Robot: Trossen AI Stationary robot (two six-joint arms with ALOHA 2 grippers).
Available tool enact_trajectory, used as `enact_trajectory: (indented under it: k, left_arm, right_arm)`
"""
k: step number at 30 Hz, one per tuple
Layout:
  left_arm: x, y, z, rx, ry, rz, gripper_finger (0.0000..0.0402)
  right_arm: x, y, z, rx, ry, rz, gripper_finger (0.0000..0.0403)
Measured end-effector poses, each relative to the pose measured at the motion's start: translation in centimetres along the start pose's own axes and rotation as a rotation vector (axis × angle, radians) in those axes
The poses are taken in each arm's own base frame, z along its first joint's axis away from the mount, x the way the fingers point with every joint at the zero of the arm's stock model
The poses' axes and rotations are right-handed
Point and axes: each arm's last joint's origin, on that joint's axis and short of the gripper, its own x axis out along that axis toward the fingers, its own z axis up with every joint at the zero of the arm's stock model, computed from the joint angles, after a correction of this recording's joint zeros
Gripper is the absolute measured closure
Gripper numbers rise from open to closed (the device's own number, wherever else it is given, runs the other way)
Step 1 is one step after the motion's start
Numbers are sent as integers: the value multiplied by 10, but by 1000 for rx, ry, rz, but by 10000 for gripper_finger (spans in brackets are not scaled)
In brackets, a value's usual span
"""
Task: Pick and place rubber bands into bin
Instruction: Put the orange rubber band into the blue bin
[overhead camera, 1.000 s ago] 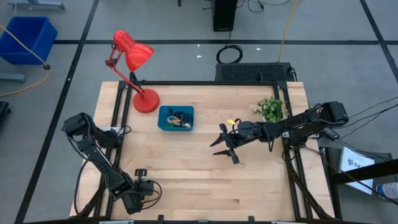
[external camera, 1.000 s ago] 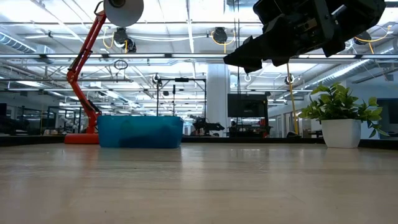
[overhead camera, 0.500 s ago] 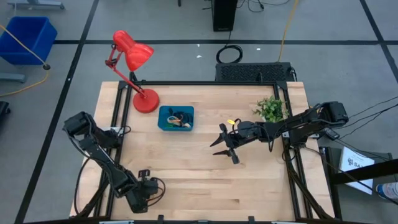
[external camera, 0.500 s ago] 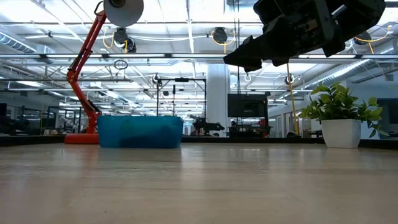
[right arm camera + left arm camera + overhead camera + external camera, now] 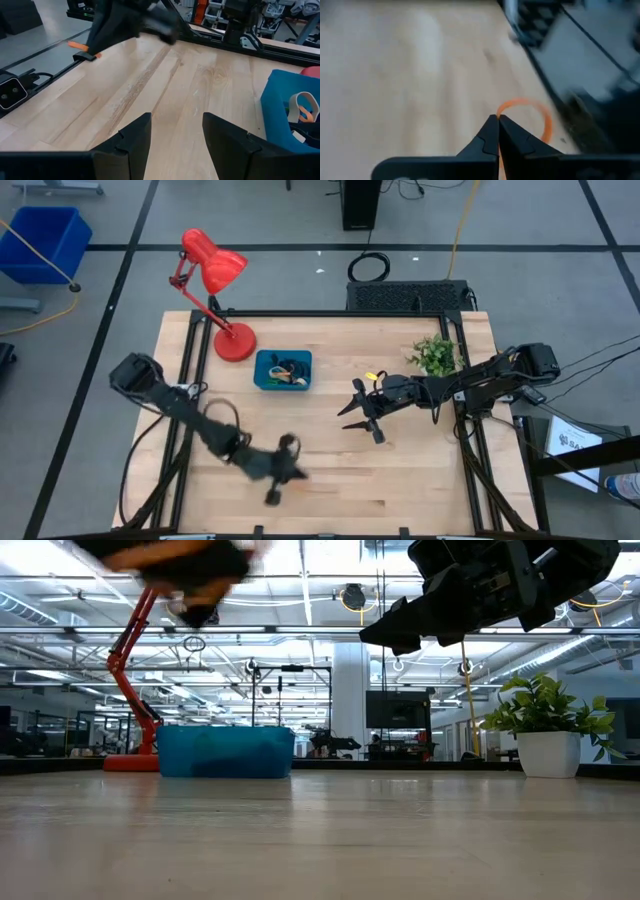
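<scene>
While pinching an orange band (image 5: 527, 112), the left fingers (image 5: 497, 120) clear the table's near edge (image 5: 330, 525).

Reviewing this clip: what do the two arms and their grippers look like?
Both arms are dark, jointed segments. The left gripper has two black fingers tapering to pointed tips. The right gripper has two black fingers tapering to pointed tips. Black cables trail from the arms' bases. No markings are legible.
</scene>
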Motion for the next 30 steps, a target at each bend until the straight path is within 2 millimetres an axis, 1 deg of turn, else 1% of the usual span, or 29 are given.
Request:
enact_trajectory:
  k: [2, 4, 7, 9, 11, 15, 18, 22, 25, 30]
  left_arm:
    - [1, 17, 14, 55, -86, 63, 399]
    - [-1, 35, 27, 89, -147, 141, 399]
    - [-11, 59, 43, 125, -186, 253, 400]
    - [-23, 70, 54, 166, -215, 313, 400]
    - [-40, 79, 66, 194, -249, 378, 400]
    - [-70, 100, 83, 183, -290, 537, 400]
    - [-80, 120, 83, 155, -250, 682, 401]
    - [-80, 151, 71, 112, -107, 848, 401]
    - [-75, 176, 59, 50, 1, 883, 401]
    - [-72, 207, 37, -31, 178, 963, 401]
  right_arm:
    - [0, 0, 0, 1, 0, 0, 230]
    - [0, 0, 0, 1, 0, 0, 231]
    - [0, 0, -1, 4, 8, 1, 230]
    - [0, 0, -2, 6, 20, 3, 229]
    - [0, 1, -4, 10, 39, 6, 229]
    - [0, 1, -7, -6, 66, 9, 231]
    - [0, 0, -6, -11, 64, 9, 230]
    - [0, 0, -6, -11, 65, 9, 230]
    - [0, 0, -7, -11, 66, 9, 231]
    - [0, 0, -6, -12, 62, 8, 229]
